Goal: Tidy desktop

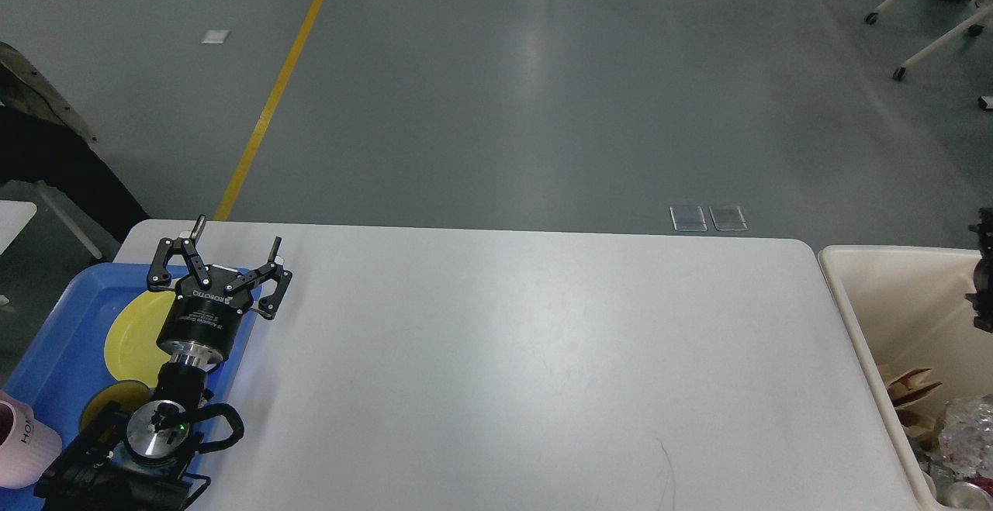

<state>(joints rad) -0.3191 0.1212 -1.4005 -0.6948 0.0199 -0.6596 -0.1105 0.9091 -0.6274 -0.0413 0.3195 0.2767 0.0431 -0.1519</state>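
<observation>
The desktop [543,356] is a large white tabletop with rounded corners, and its surface is bare apart from my left arm over its left edge. My left gripper [237,233] hangs open near the far left corner, above the right rim of the blue tray, with nothing between its fingers. Only a black sliver of my right gripper [982,274] shows at the right edge of the view, above the cream bin. Its fingers cannot be told apart.
A blue tray [54,340] at the left holds a yellow plate [132,333], a yellow bowl [105,406] and a pink cup [23,441]. The cream-white bin [845,309] at the right holds brown paper [908,395] and crumpled clear plastic [966,429].
</observation>
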